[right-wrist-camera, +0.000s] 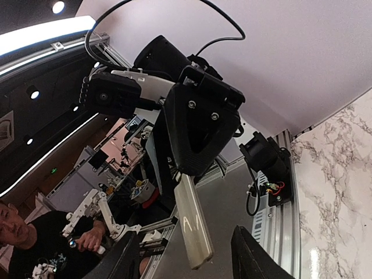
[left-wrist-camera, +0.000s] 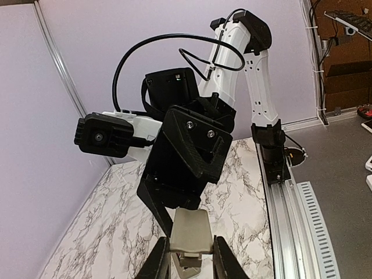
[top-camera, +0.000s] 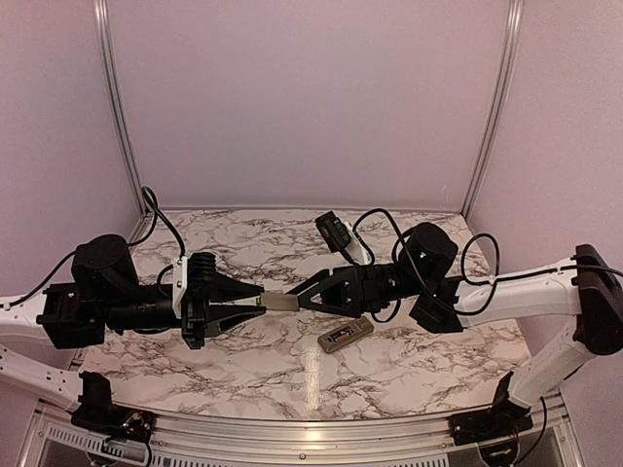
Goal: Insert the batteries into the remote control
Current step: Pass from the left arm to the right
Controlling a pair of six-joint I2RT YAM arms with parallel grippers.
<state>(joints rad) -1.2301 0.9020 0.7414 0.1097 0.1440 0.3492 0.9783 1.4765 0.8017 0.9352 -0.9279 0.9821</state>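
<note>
"Left hand (top-camera: 261,306), seen from above: clamped on one end of the remote control's battery cover, which hangs in the air over the middle of the bench (top-camera: 253,375). What worries you?"

"The right hand (top-camera: 300,298). Its jaws stand partly apart around the free end, nose to nose with the left. If it bites off-centre, I'd expect the cover to twist in that end-on grip, or drop."

"Anything underneath?"

"A small greyish oblong thing (top-camera: 346,335) lies on the bench just to the near side of the right hand; it is the remote itself. The batteries I cannot find in this view."

"Left wrist view?"

"The battery cover sits pinched between the two left fingers (left-wrist-camera: 158,264), greyish face towards the camera. The right hand's black body fills the space straight above it, one finger coming down beside the cover's upper edge. A push along its length could slide it through the grip. To the right runs the bench's metal rail (left-wrist-camera: 285,197)."

"And the right wrist?"

"The battery cover juts out of the left hand, its tip between the right fingers (right-wrist-camera: 250,258) and, as far as I can see, touching neither. With both hands at the cover, I judge neither is free for a battery — and again none shows. A person (right-wrist-camera: 29,250) sits beyond the bench, well apart."
</note>
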